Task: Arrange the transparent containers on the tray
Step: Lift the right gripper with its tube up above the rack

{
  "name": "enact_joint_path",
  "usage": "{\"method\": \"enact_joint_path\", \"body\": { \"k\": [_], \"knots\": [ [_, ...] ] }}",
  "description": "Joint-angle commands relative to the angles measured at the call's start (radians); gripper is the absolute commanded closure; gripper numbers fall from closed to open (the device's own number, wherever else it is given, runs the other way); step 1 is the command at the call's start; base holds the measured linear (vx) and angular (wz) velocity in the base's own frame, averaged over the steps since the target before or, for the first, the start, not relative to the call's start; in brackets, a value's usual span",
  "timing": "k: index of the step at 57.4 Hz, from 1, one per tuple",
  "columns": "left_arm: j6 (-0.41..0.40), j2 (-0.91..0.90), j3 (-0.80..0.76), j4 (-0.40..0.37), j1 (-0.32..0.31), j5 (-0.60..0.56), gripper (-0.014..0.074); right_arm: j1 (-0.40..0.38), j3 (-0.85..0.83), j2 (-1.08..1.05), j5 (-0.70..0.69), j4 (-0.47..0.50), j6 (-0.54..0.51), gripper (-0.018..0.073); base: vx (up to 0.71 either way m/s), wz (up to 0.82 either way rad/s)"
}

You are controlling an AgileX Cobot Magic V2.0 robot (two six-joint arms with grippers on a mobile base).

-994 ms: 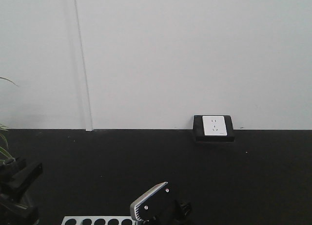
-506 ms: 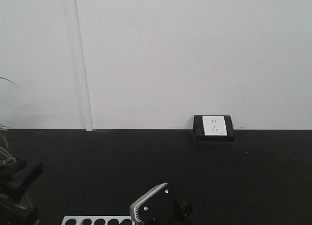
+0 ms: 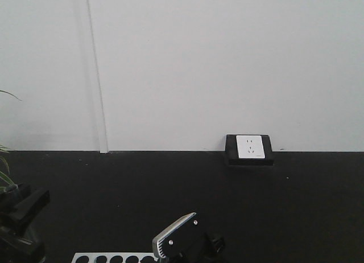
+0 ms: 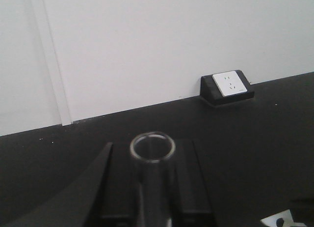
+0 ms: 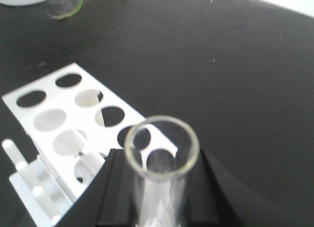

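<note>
Lifting the right tube from the rack while the left tube is held still is, by my judgement, the step in hand: each arm has one, and the yellow tray appears in no view, so placement is not yet done.

1. Left gripper [image 4: 147, 156]: closed narrow on the left test tube [image 4: 153, 185], a dark finger on each side, mouth up.
2. Right gripper [image 5: 162, 160]: clamped the same way on the right test tube [image 5: 158, 200], above the white rack [image 5: 58, 98]. The rack lies toward the near edge of the black worktop [image 3: 284, 206]; a wall socket [image 3: 250, 147] sits at the back edge.

Procedure, as advised:
- Grip firmly enough to stop smooth glass sliding, lightly enough to spare thin walls.
- Lower each tube until the tray floor supports it, then open.
- Lay the tubes parallel and against the rim; round glass is likely to roll.
- Do not let the two tubes knock together.

Contents: both tubes look empty through their open mouths. No tube stands in the rack holes that show
</note>
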Motion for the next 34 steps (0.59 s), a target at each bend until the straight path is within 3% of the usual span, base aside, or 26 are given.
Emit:
{"method": "enact_joint_path", "body": {
  "k": [1, 28, 34],
  "knots": [
    [-0.008, -0.01, -0.037, -0.014, -0.005, -0.079, 0.0541, -0.002, -0.03, -0.072, -0.07, 0.014, -0.006, 0.045, 0.0, 0.0],
    [-0.008, -0.01, -0.037, -0.014, -0.005, -0.085, 0.0541, -0.002, -0.033, -0.245, -0.022, 0.031, -0.006, 0.0523, 0.0, 0.0],
    [-0.008, -0.01, -0.037, -0.014, -0.005, -0.085, 0.0541, -0.002, -0.077, -0.291, 0.056, 0.029, -0.006, 0.0523, 0.0, 0.0]
  ]
}}
